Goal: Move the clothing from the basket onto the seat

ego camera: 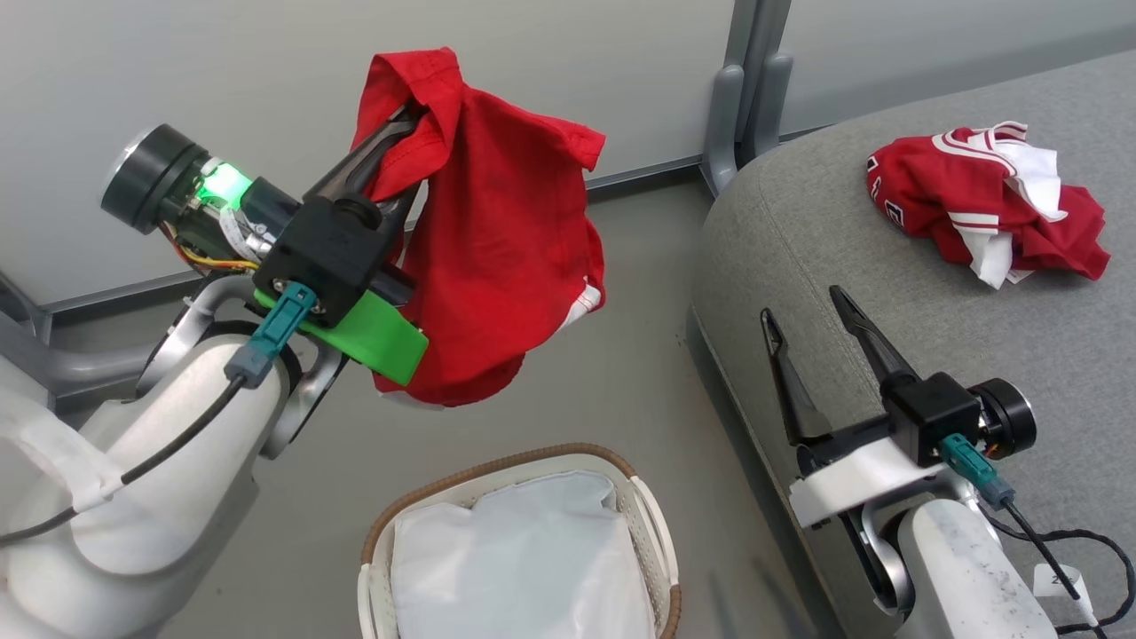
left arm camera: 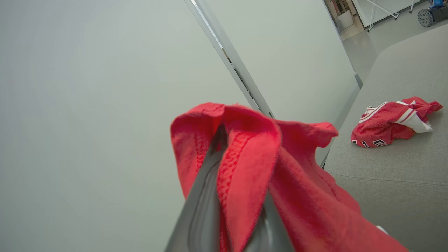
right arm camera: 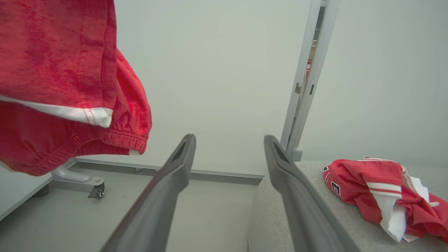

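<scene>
My left gripper (ego camera: 410,120) is shut on a red garment (ego camera: 497,248) that hangs in the air over the floor, above the basket (ego camera: 524,546). In the left wrist view the red fabric (left arm camera: 245,164) drapes over the gripper (left arm camera: 224,140) and its fingers. The white basket with a brown rim holds just its white cloth lining (ego camera: 524,559). A second crumpled red garment (ego camera: 985,209) with white stripes lies on the grey seat (ego camera: 852,266). My right gripper (ego camera: 803,306) stands open and empty over the seat's near edge (right arm camera: 229,140).
A pale partition wall (ego camera: 222,71) with a grey post (ego camera: 750,89) stands behind. A castor foot (right arm camera: 80,176) of the partition rests on the grey floor (ego camera: 612,382) at the far left.
</scene>
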